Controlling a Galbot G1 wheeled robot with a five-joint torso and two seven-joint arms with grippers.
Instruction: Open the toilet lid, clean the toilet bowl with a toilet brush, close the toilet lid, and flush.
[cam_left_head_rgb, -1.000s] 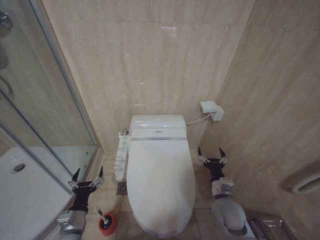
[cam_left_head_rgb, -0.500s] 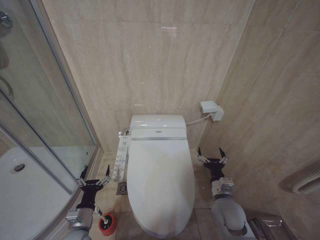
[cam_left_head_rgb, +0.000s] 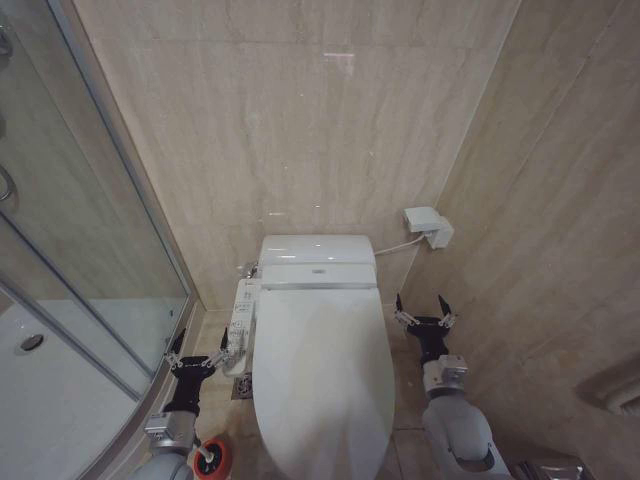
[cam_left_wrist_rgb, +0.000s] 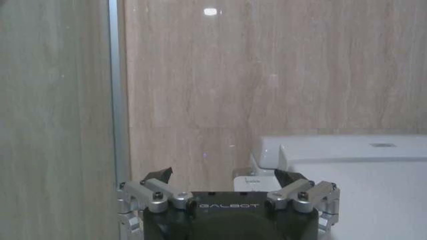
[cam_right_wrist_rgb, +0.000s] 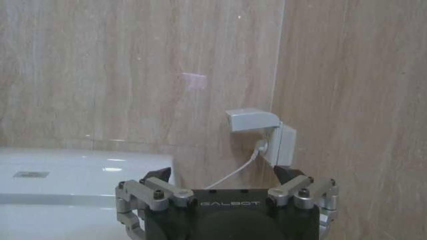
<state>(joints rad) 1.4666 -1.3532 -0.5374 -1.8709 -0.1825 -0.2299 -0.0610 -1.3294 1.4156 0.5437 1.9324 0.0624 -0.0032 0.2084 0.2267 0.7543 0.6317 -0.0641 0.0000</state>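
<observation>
Nearest to the robot, low at the left, the toilet brush (cam_left_head_rgb: 205, 456) stands in its round red holder (cam_left_head_rgb: 213, 460) on the floor, just beside the front of the toilet; only the top of its slim white handle is seen, so it is untouched and ready for the cleaning step. A little farther, the left gripper (cam_left_head_rgb: 196, 345) hovers with its jaws spread wide and empty, between the shower glass (cam_left_head_rgb: 90, 250) and the long button panel (cam_left_head_rgb: 238, 322) on the side of the toilet bowl (cam_left_head_rgb: 262, 440); I judge it is placed there to reach the edge of the cover from the side. On the other side, the right gripper (cam_left_head_rgb: 422, 308) hangs with its jaws also spread and holding nothing, just beside the right rim, apart from it, so it seems to wait. Between the two, the toilet lid (cam_left_head_rgb: 320, 370) lies flat and closed over the bowl, so the first step, opening, is not yet done. Behind stands the white tank unit (cam_left_head_rgb: 316, 248), and on the far wall a small grey socket box (cam_left_head_rgb: 428, 224) feeds a cable (cam_left_head_rgb: 398, 244) to it.
</observation>
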